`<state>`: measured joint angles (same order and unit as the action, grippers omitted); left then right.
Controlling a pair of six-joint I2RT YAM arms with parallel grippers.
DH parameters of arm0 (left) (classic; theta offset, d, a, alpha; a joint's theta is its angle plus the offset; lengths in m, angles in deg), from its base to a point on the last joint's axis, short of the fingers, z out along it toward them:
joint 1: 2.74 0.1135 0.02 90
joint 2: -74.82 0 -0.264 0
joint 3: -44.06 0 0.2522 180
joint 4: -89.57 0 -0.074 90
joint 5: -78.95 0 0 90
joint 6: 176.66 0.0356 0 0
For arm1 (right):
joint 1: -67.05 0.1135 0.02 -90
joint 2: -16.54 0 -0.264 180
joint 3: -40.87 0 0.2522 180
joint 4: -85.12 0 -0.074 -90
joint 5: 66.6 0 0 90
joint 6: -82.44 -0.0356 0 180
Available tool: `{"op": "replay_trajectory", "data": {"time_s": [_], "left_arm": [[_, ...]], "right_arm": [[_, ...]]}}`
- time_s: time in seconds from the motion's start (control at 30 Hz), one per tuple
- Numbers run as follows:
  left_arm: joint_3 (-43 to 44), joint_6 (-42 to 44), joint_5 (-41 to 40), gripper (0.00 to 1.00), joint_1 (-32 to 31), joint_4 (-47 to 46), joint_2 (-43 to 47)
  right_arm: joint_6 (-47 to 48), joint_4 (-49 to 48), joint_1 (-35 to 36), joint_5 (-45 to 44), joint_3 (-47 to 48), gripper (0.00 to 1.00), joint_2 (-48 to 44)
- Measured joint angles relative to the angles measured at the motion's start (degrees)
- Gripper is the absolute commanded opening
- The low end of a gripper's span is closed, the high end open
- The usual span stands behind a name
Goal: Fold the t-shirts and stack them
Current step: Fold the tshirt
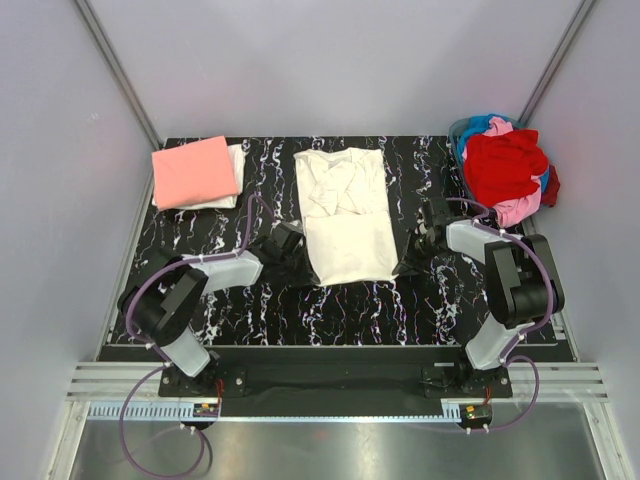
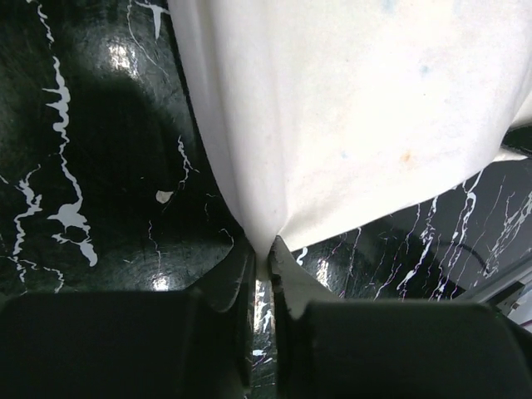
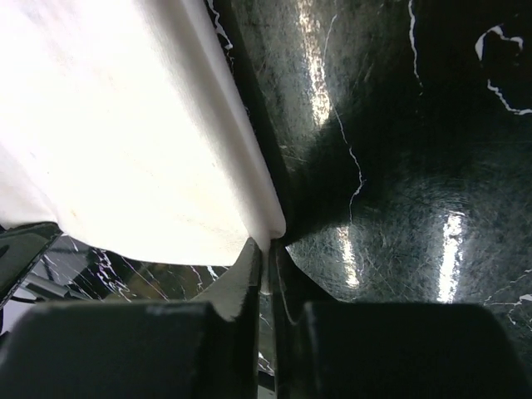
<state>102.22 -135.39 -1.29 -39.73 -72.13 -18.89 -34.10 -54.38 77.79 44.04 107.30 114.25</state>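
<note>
The cream t-shirt (image 1: 345, 212) lies in the middle of the black marbled table, sleeves folded in, as a long strip. My left gripper (image 1: 300, 262) is shut on its near left hem corner (image 2: 268, 237). My right gripper (image 1: 408, 262) is shut on its near right hem corner (image 3: 268, 233). Both corners are lifted slightly off the table. A folded salmon-pink t-shirt (image 1: 194, 171) lies on a folded white one (image 1: 236, 172) at the far left. A loose heap of red (image 1: 505, 165), pink and blue shirts sits at the far right.
The black marbled table (image 1: 250, 300) ends at a metal rail in front of the arm bases. Grey walls close in the left, right and far sides. The heap at the far right overhangs the table's right edge.
</note>
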Motion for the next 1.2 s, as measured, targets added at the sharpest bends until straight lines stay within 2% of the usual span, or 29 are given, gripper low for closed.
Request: {"op": "replay_trajectory", "data": {"time_s": [0.03, 0.07, 0.3, 0.43, 0.6, 0.8, 1.03, 1.2], "left_arm": [[0.0, -0.1, 0.0, 0.00, 0.0, -0.1, 0.0], [0.1, -0.1, 0.0, 0.00, -0.1, -0.1, -0.1], [0.2, 0.0, -1.0, 0.00, -0.7, 1.4, 0.7], [-0.7, -0.3, -2.4, 0.00, -2.9, 5.4, 4.4], [-4.5, -2.0, -3.2, 0.00, -7.5, 10.8, 14.2], [-9.9, -6.5, -5.7, 0.00, -14.6, 16.2, 27.5], [-11.3, -14.0, -11.3, 0.00, -25.0, 26.1, 38.9], [-8.4, -17.7, -14.3, 0.01, -28.5, 32.4, 42.3]], "right_arm": [[0.0, 0.0, 0.0, 0.0, 0.0, 0.01, 0.0], [-0.1, 0.0, 0.0, 0.0, 0.0, 0.00, 0.0], [-0.6, -0.7, 0.0, 0.3, -1.0, 0.00, -0.7], [-2.6, -2.0, 0.0, 1.9, -6.6, 0.00, -5.8], [-5.8, -1.8, 0.1, 5.3, -16.7, 0.00, -19.3], [-14.2, 0.1, 1.8, 10.5, -26.4, 0.00, -38.1], [-20.7, 13.3, 4.0, 10.0, -24.2, 0.00, -62.1], [-21.8, 20.5, 4.3, 10.3, -21.5, 0.00, -66.8]]}}
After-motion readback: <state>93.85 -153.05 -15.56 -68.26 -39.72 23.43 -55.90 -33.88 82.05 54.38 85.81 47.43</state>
